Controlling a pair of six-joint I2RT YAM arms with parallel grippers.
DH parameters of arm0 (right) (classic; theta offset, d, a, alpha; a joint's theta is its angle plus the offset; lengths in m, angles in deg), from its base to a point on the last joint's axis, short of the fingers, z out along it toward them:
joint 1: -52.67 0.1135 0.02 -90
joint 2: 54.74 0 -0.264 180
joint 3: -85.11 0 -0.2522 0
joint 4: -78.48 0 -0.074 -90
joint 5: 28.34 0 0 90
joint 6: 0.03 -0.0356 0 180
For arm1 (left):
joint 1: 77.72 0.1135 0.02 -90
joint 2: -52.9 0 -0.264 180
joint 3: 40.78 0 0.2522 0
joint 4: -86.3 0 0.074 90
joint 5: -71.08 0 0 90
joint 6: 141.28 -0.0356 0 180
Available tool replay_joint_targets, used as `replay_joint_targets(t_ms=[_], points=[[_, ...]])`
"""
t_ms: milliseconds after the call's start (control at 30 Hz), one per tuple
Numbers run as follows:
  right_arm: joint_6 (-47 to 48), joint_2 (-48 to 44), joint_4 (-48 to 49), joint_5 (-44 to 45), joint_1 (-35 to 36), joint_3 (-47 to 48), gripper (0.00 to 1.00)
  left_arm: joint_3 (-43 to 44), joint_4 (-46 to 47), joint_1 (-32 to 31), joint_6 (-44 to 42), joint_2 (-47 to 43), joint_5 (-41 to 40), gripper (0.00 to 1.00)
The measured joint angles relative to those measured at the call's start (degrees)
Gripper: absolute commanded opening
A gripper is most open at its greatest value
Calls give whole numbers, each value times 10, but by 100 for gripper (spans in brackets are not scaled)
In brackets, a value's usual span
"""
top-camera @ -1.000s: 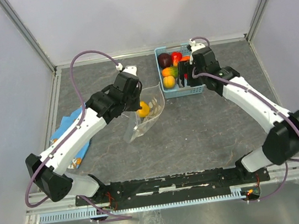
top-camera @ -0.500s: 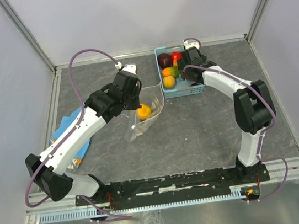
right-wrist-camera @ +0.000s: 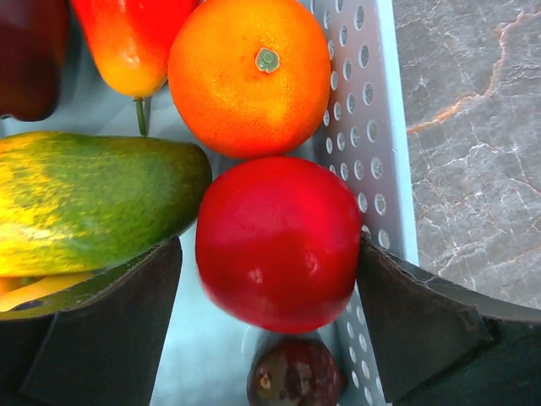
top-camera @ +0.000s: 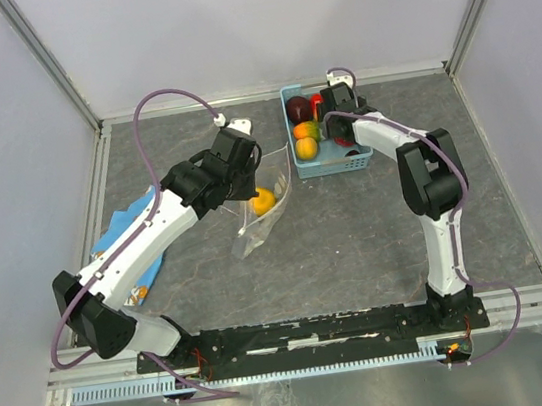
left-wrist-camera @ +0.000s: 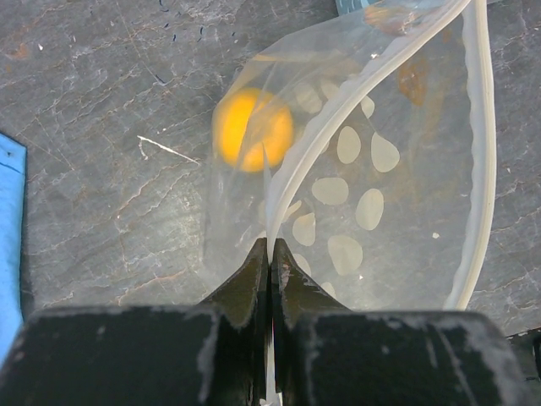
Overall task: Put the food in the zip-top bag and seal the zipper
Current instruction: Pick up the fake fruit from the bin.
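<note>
Left gripper (left-wrist-camera: 269, 254): closed, pinching one lip of the zip-top bag (left-wrist-camera: 363, 194) at its mouth edge, so that the mouth stands as an open loop.
Zipper (left-wrist-camera: 482, 127): unsealed; the whitish strip curves round the open mouth.
Food in the bag: one yellow-orange fruit (left-wrist-camera: 252, 128), seen blurred through the clear film.
Bag position: on the table (top-camera: 357, 241), beside the near-left corner of the light-blue basket (right-wrist-camera: 372, 127); its long axis runs from the mouth by the basket toward the arm bases.
Right gripper (right-wrist-camera: 275, 279): spread wide inside the basket, one finger on each side of the red fruit (right-wrist-camera: 279, 241); whether the pads already touch it cannot be told.
Food in the basket: an orange (right-wrist-camera: 249, 72) just beyond the red fruit, a green-yellow fruit (right-wrist-camera: 93, 203) beside the left finger, a small maroon fruit (right-wrist-camera: 296, 372) beneath.
Deciding relation: the red fruit lies directly between the right fingers, and the open mouth lies to this arm's left, near the basket.
Judged next step: close on the red fruit, lift, and carry it leftward to the mouth.
</note>
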Motion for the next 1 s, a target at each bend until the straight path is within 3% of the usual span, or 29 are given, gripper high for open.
replay_joint_targets(t_ms=[100, 367, 500, 1000], points=[[0, 21, -1, -1, -4, 12, 88, 0, 0, 0, 0, 4, 0, 3], [1, 39, 2, -15, -14, 19, 63, 0, -2, 3, 0, 8, -1, 3], [3, 31, 12, -26, -15, 6, 56, 0, -2, 3, 0, 11, -1, 3], [4, -174, 13, -108, -15, -123, 47, 4, -9, 6, 0, 11, -2, 3]])
